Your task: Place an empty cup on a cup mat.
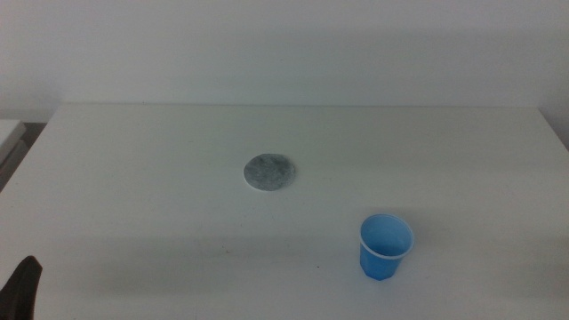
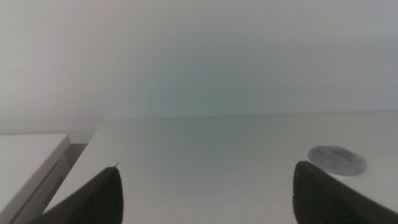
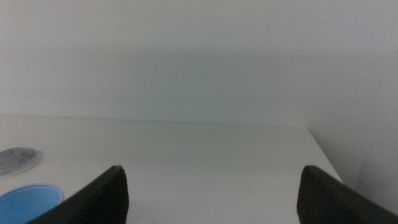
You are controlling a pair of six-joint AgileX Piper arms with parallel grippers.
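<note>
A small bright blue cup (image 1: 386,247) stands upright and empty on the white table, front right. A mottled grey round cup mat (image 1: 270,172) lies flat near the table's middle, apart from the cup. My left gripper (image 2: 205,186) waits at the front left edge, jaws wide open and empty; only its dark tip (image 1: 24,289) shows in the middle view. The mat (image 2: 337,160) shows beyond it. My right gripper (image 3: 214,190) is out of the middle view, jaws wide open and empty; its wrist view shows the cup's rim (image 3: 30,203) and the mat (image 3: 17,160).
The white table (image 1: 160,222) ends at a far edge against a pale wall. A second white surface (image 2: 28,155) stands beside the table's left edge, with a dark gap between.
</note>
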